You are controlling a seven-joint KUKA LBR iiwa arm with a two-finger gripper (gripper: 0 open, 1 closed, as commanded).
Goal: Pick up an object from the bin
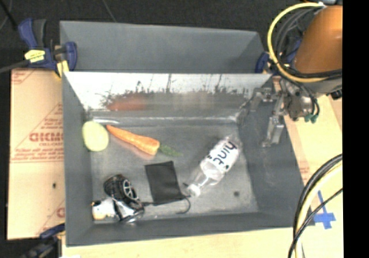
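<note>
Left of tool (270, 120), clear bottle (216, 164) lying diagonally, pointing lower-left

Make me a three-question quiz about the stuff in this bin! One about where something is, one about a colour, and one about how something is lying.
1. The carrot lies:
A. beside the green ball
B. on the far right
C. standing up in a corner

2. The flat pouch is:
A. red
B. white
C. black

3. The bottle is:
A. standing upright
B. lying on its side
C. hanging in the air

Answers:
1. A, as the carrot's thin end points at the green ball on the left.
2. C, as the pouch is dark all over.
3. B, as the bottle lies flat on the floor with its cap pointing to the lower left.
</note>
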